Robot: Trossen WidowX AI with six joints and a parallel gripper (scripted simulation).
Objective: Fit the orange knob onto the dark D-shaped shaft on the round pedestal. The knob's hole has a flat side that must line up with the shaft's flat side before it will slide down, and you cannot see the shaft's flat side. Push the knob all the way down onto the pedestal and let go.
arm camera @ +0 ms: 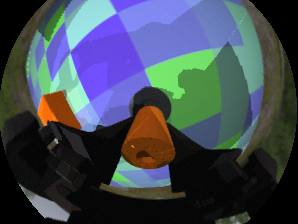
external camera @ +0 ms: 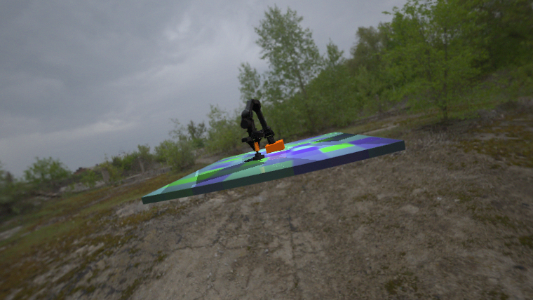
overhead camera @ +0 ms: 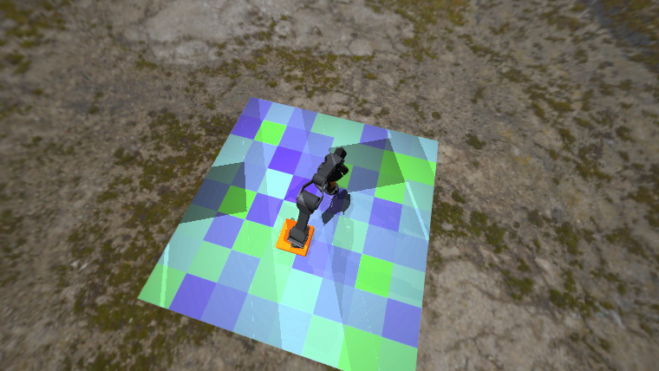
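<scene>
Pinching the orange knob above the dark pedestal

The gripper has its jaws closed on the tapered orange knob, directly over the round, dark pedestal. A blocky orange base stands on the flat, patchwork-checkered slab. Containers: none visible.

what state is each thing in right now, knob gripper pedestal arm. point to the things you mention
orange knob [overhead camera: 332, 184] [external camera: 257, 146] [arm camera: 148, 131]: held between the fingers, above the pedestal; whether it touches the shaft cannot be told
gripper [arm camera: 149, 123]: shut on the orange knob
round pedestal [external camera: 257, 158] [arm camera: 137, 102]: standing on the checkered surface, below the knob
arm [overhead camera: 308, 200] [external camera: 252, 106]: bent, reaching down to the knob
orange base [overhead camera: 283, 243] [external camera: 275, 146]: flat on the surface, under the arm
</scene>
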